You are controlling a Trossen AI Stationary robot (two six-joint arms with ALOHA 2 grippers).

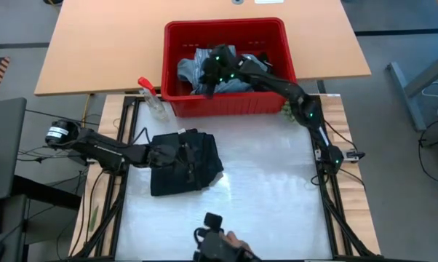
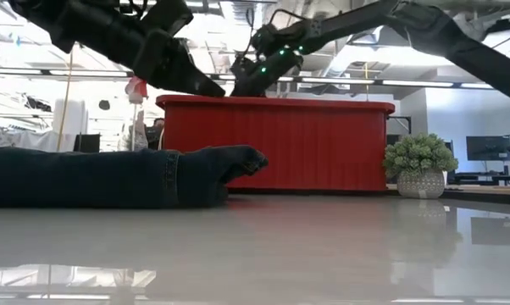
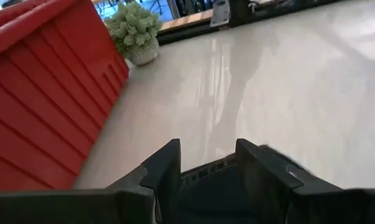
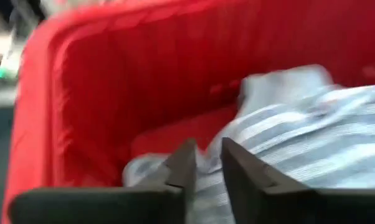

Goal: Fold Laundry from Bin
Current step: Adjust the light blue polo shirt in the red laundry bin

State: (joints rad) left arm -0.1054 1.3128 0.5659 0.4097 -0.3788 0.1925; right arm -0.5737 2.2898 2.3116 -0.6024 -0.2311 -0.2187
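My right fingers [image 4: 205, 163] hang a little apart inside the red bin [image 1: 177, 44], over the soft, floppy striped shirt [image 4: 312, 130]; I'd pinch a fold. My left fingers [image 3: 206, 180] hang half-open above the dark folded piece [image 1: 184, 161] beside the bin

Table [image 1: 270, 189]: bin [image 1: 226, 102], dark garment [image 1: 186, 164], probably jeans.

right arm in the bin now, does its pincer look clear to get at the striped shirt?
Probably yes. The right pincer is already inside the bin, fingers slightly apart right over the striped shirt. Nothing sits between them, and the red walls stand off to the side.
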